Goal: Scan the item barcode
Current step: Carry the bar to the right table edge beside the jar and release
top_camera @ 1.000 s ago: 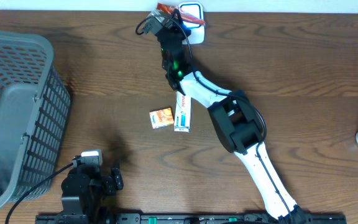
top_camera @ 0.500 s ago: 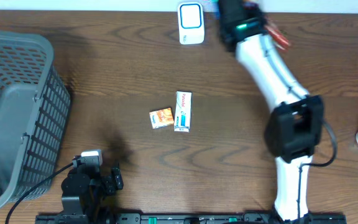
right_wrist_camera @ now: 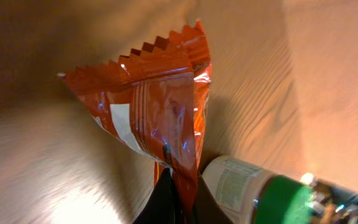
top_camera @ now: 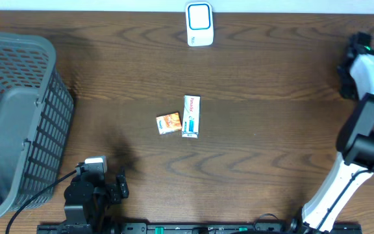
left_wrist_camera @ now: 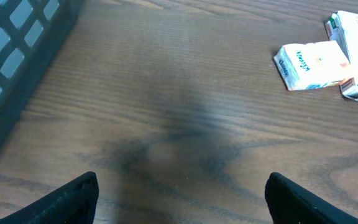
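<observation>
An orange snack packet [right_wrist_camera: 160,106] is pinched at one end by the right gripper [right_wrist_camera: 176,200], whose jaws are clamped tight on the foil. Its zigzag crimped edge points away from the fingers, above the wooden table [top_camera: 271,97]. A bottle [right_wrist_camera: 260,190] with a green cap and a white label shows just beside the gripped end in the right wrist view; whether the two touch cannot be told. From overhead the right arm reaches to the far right edge of the table, and the packet itself cannot be made out there. The white scanner [top_camera: 199,25], with its blue-rimmed window, stands at the middle of the table's far edge, well apart from that arm.

Near the table's centre lie a small box [top_camera: 168,123] with an orange print and a long box [top_camera: 191,116] in white and blue, side by side and touching or nearly so. The left gripper [left_wrist_camera: 182,180] sits at the near edge with its jaws spread wide, holding nothing. A grey mesh basket [top_camera: 18,97] occupies the left side.
</observation>
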`<action>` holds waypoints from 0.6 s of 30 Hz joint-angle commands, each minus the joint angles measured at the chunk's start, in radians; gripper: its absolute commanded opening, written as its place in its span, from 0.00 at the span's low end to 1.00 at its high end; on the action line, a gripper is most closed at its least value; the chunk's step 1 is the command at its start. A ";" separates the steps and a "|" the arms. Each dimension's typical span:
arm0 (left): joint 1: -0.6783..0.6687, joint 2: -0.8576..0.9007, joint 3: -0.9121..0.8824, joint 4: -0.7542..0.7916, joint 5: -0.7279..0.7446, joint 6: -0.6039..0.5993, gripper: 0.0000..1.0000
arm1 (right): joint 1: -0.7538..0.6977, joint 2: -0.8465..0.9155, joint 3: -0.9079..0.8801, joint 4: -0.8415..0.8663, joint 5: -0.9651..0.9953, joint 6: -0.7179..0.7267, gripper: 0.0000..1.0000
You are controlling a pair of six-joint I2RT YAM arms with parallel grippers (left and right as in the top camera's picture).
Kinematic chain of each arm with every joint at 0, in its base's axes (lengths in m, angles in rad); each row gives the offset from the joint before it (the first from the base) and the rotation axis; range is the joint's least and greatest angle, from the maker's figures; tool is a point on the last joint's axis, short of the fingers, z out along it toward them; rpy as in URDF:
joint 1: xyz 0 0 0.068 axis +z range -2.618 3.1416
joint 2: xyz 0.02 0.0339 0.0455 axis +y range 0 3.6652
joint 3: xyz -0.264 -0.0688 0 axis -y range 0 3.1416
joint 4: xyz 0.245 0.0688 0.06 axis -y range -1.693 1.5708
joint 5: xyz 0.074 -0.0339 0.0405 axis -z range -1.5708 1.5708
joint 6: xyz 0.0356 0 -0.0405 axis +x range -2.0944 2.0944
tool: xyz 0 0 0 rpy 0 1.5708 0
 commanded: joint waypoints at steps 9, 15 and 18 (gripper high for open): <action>-0.003 -0.003 -0.003 -0.004 -0.009 -0.010 0.86 | -0.063 -0.065 0.043 -0.074 -0.299 0.098 0.99; -0.003 -0.003 -0.003 -0.004 -0.009 -0.010 0.86 | 0.097 -0.229 0.138 -0.134 -0.534 0.098 0.99; -0.003 -0.003 -0.003 -0.004 -0.009 -0.010 0.86 | 0.235 -0.307 0.138 -0.132 -0.641 0.099 0.99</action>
